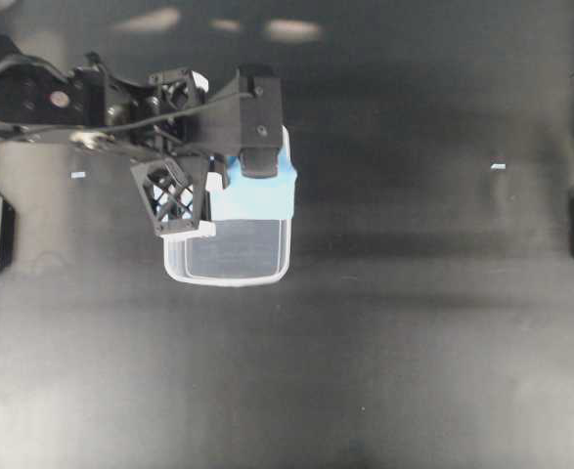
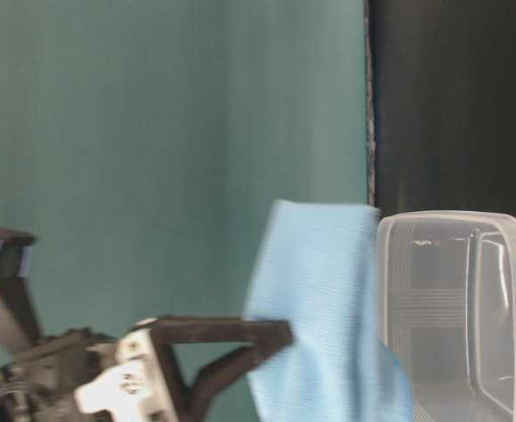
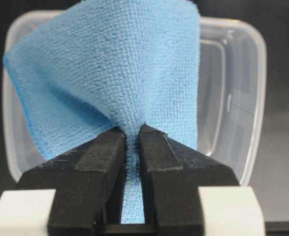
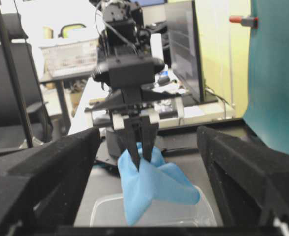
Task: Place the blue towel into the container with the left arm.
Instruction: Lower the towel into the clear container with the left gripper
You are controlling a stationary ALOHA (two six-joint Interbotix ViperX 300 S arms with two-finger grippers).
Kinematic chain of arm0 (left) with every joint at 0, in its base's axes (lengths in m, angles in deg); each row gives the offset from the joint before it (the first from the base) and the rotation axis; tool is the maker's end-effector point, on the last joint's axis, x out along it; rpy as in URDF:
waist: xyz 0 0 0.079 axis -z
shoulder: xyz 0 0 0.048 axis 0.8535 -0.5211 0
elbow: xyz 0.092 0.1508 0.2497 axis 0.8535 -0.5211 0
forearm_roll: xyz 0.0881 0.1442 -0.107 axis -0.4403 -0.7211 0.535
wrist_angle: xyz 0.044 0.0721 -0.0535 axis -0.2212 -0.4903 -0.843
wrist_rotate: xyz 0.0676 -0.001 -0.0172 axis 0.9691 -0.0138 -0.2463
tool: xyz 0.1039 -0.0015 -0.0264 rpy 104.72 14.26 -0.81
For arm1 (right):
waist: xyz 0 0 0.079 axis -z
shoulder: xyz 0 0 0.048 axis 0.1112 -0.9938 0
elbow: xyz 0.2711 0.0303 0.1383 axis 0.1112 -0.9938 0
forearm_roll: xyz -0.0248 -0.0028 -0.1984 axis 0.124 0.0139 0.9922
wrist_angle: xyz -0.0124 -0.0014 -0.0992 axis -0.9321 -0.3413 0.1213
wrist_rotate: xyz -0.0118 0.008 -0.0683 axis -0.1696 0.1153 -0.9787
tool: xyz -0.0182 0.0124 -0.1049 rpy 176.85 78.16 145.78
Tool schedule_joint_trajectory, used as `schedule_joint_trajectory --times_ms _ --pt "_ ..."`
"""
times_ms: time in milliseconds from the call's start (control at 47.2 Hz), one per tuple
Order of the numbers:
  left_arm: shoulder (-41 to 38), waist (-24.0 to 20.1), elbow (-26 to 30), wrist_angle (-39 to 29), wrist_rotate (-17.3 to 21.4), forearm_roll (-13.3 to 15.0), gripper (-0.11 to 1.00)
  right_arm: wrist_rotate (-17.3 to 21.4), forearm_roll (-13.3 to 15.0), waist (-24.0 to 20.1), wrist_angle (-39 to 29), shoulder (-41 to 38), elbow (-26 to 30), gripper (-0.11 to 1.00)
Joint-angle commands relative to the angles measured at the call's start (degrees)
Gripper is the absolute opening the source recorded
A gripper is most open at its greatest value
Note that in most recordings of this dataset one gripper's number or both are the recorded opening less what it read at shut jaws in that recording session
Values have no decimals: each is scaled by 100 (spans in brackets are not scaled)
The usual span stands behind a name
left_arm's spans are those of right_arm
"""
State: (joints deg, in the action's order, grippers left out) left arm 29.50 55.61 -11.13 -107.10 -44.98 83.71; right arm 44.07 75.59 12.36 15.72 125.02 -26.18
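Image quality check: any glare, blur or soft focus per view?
Overhead: lamp glare on the black table. Table-level: soft all over, blue towel edges smeared. Left wrist: sharp towel weave. Right wrist: near fingers out of focus, bright washed-out background.

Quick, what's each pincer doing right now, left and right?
Left pincer: closed, holding the blue towel above the container.
Right pincer: open, holding nothing.

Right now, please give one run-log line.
left gripper: shut on towel | towel: hanging over container | right gripper: open, away
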Motion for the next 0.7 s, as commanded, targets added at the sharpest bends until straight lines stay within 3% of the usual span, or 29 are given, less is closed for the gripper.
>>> schedule_joint_trajectory --times_ms 0,233,317,508,571,677 --pt "26 9 -35 211 -9 -18 5 9 -18 0 -70 -70 79 77" --pt "-53 -97 -290 686 -35 -18 8 9 -18 0 -369 -79 70 77" --pt "-97 -97 -334 694 -105 -18 26 0 -18 0 -396 -79 70 77" --pt "0 -62 -264 721 -281 -18 82 0 -9 0 -396 -79 26 77" --pt "193 -62 -185 729 -290 -18 89 0 -9 0 -387 -70 9 77" --pt "633 -18 -158 782 -290 -18 83 0 -9 0 -360 -70 0 77"
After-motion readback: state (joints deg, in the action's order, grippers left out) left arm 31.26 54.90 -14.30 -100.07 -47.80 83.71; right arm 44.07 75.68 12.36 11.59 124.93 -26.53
